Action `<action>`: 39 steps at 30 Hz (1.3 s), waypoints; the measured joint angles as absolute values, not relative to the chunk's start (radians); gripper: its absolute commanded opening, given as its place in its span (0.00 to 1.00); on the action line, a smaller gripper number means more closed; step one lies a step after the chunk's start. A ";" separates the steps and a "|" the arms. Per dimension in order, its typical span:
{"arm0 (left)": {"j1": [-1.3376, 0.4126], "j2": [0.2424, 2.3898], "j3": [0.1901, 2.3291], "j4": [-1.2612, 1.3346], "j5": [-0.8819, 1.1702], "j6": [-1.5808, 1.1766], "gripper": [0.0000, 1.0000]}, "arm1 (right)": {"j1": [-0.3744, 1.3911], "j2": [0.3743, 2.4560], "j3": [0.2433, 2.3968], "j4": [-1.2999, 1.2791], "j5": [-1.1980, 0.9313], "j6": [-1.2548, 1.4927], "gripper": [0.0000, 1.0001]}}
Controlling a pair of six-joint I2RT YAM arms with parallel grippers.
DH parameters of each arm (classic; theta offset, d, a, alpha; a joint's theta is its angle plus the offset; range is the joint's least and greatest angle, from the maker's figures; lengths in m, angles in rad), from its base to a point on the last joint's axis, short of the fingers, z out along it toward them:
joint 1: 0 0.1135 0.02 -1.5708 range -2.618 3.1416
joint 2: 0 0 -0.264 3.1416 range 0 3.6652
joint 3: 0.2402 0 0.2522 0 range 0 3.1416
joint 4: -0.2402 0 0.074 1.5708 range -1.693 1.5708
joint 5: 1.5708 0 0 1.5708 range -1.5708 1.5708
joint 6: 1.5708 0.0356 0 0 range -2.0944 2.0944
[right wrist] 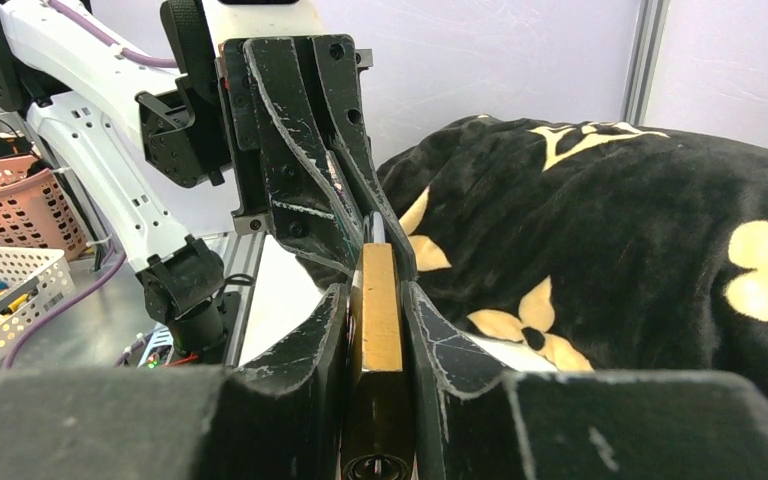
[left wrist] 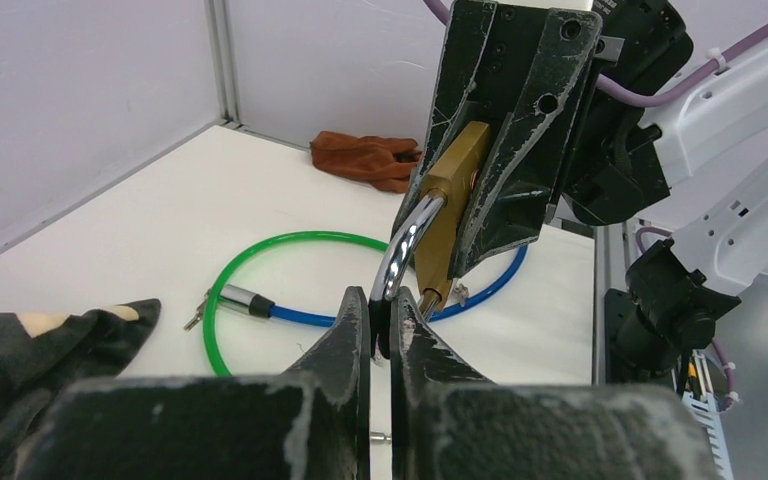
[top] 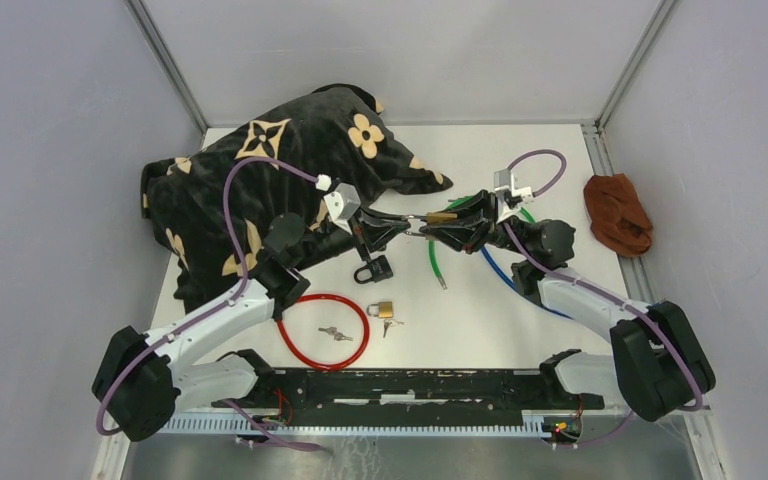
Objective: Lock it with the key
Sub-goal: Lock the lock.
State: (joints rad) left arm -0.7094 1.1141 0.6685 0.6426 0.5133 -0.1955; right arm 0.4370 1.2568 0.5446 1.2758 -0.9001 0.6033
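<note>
A brass padlock [top: 442,216] hangs in mid-air over the table's middle, with my right gripper [right wrist: 375,300] shut on its body [right wrist: 380,310]. Its keyhole [right wrist: 374,466] faces the right wrist camera and holds nothing. The chrome shackle [left wrist: 402,245] runs to the body [left wrist: 455,195] with both legs. My left gripper [left wrist: 381,310] is shut on the shackle's bend. Both grippers meet tip to tip in the top view, left gripper [top: 407,222] against the right one [top: 438,224]. Small keys [top: 335,333] lie on the table inside a red cable loop [top: 323,330].
A black padlock [top: 372,270] and a second brass padlock [top: 381,309] with a key [top: 392,321] lie below the grippers. Green cable [top: 433,250] and blue cable [top: 505,275] lie under the right arm. A black flowered blanket [top: 260,170] fills the back left; a brown cloth [top: 617,213] lies far right.
</note>
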 measured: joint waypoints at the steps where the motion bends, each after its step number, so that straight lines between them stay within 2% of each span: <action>1: -0.709 1.117 0.669 0.645 0.513 -0.196 0.02 | 0.437 1.267 0.547 1.288 -0.902 0.606 0.00; 22: -0.710 1.112 0.681 0.616 0.461 -0.154 0.03 | 0.438 1.361 0.603 1.351 -0.933 0.599 0.00; 25: -0.716 1.087 0.680 0.598 0.461 -0.129 0.26 | 0.443 1.328 0.609 1.298 -0.944 0.571 0.00; 27: -0.724 1.069 0.673 0.597 0.463 -0.115 0.29 | 0.456 1.295 0.612 1.253 -0.947 0.543 0.00; 28: -0.734 1.063 0.669 0.601 0.473 -0.114 0.27 | 0.468 1.283 0.614 1.233 -0.952 0.533 0.00; 32: -0.759 1.045 0.649 0.593 0.528 -0.111 0.05 | 0.515 1.236 0.617 1.147 -0.989 0.503 0.00; 33: -0.759 1.040 0.646 0.592 0.537 -0.110 0.02 | 0.517 1.227 0.617 1.127 -0.990 0.503 0.00; 37: -0.759 1.018 0.630 0.583 0.565 -0.111 0.02 | 0.529 1.197 0.617 1.061 -0.999 0.491 0.00; 38: -0.756 1.012 0.629 0.575 0.570 -0.111 0.02 | 0.532 1.191 0.619 1.039 -0.999 0.480 0.03; 39: -0.752 1.007 0.627 0.570 0.578 -0.112 0.02 | 0.535 1.187 0.624 1.018 -0.999 0.469 0.15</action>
